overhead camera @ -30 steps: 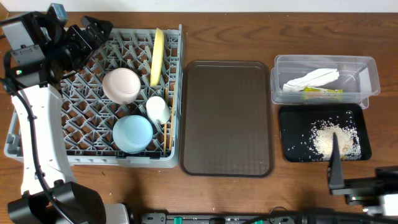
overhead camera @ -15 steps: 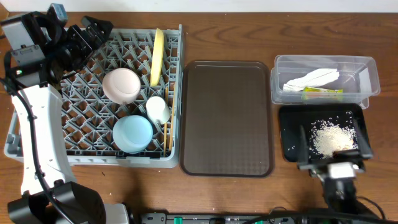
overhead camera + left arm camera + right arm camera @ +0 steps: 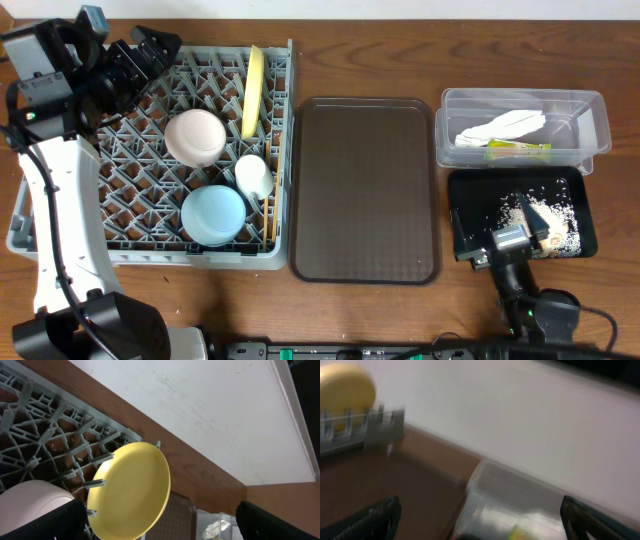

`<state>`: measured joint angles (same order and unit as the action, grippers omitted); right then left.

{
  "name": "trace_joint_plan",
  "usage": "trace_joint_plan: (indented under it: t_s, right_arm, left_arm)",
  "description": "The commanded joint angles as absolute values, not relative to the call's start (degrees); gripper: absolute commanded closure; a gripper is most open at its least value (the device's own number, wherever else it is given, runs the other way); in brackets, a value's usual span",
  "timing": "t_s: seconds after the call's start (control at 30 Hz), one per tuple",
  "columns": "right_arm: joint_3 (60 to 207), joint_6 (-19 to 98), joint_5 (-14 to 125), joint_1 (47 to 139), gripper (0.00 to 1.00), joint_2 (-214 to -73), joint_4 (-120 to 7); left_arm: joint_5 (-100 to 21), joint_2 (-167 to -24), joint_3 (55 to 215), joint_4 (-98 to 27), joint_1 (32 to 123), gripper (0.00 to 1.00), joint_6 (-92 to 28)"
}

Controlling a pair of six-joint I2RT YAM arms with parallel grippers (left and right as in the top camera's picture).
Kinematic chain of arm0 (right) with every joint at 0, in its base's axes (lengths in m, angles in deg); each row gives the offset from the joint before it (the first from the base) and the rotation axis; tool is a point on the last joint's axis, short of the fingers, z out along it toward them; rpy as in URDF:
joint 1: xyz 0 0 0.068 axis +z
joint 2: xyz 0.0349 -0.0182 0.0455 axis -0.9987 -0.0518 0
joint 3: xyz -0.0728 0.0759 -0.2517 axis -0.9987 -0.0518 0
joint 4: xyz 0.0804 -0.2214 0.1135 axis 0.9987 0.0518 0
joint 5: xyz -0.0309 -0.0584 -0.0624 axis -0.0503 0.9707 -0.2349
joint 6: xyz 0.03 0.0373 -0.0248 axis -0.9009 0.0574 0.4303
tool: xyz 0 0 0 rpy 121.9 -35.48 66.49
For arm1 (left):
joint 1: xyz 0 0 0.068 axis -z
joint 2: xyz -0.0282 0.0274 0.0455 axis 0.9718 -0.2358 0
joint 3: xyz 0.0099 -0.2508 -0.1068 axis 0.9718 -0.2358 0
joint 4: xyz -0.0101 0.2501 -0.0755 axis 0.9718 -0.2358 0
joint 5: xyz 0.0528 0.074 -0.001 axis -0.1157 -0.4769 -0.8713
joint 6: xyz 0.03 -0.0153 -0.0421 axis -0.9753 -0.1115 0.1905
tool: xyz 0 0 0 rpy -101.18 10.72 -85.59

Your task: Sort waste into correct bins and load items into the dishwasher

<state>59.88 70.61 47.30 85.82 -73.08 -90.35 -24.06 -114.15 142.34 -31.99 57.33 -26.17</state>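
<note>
The grey dish rack (image 3: pixel 60 215) holds an upright yellow plate (image 3: pixel 254 90), a pinkish-white bowl (image 3: pixel 195 137), a light blue bowl (image 3: pixel 213 214), a white cup (image 3: pixel 253 176) and chopsticks (image 3: pixel 270 215). The clear tub (image 3: pixel 595 125) holds the white wrapper (image 3: pixel 502 127) and the small packet (image 3: pixel 520 149). The black tray (image 3: pixel 470 190) holds rice scraps (image 3: pixel 555 225). My left gripper (image 3: pixel 150 50) is open and empty above the rack's far left; its wrist view shows the plate (image 3: pixel 131 491). My right gripper (image 3: pixel 505 232) is open and empty over the black tray's near edge; its wrist view is blurred.
A large dark brown serving tray (image 3: pixel 365 190) lies between the rack and the bins. The clear tub also shows in the right wrist view (image 3: pixel 520 505). The left arm's white column stands along the rack's left side.
My right arm has swung in from the lower right, and its gripper now sits over the black tray's near left part. The left arm and all objects have not moved.
</note>
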Motion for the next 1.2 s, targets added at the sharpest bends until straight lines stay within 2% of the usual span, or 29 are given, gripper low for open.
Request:
trace_joint_plan:
  t_s: [0.0,1.17]
  right_arm:
    - [59.79,71.35,48.37,86.54,0.01,-72.78,-86.26]
    - [59.79,70.81,48.46,86.52,0.01,-72.78,-86.44]
  left_arm:
    - [-24.17,-114.42,142.64,-31.99,57.29,0.02,-26.54]
    - [-26.53,-114.02,142.60,-33.56,57.44,0.02,-26.57]
